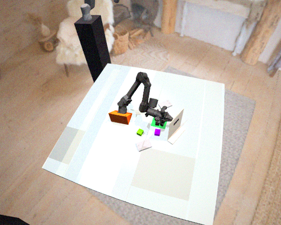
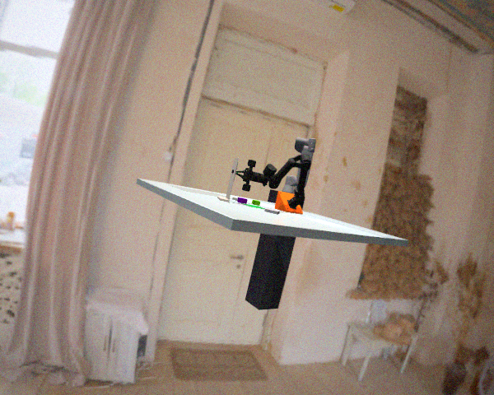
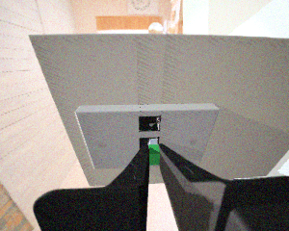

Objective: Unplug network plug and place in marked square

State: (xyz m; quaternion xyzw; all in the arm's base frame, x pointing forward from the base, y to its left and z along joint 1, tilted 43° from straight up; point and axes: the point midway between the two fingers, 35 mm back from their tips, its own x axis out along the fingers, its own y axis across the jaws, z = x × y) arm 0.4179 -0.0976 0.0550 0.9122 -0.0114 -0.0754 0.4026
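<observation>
The upright panel (image 1: 172,131) (image 2: 231,183) (image 3: 96,63) carries a grey socket plate (image 3: 111,140). An upper opening (image 3: 149,123) in the plate is empty. The green plug (image 3: 154,156) is at the opening below it, with a pale piece showing just above the green. My gripper (image 1: 171,118) (image 2: 237,172) (image 3: 152,148) is close in front of the panel, shut on the plug, one finger on each side. The fingers hide much of the plug, and I cannot tell whether its tab is pressed down. The green marked square (image 1: 162,126) (image 2: 254,206) lies on the table below my gripper.
A purple block (image 1: 157,132) (image 2: 241,200) and a lime green block (image 1: 139,132) (image 2: 255,202) stand near the square. Pale flat tiles (image 1: 143,145) (image 1: 165,104) lie on either side. An orange wedge (image 1: 120,117) (image 2: 285,201) is at the arm's base.
</observation>
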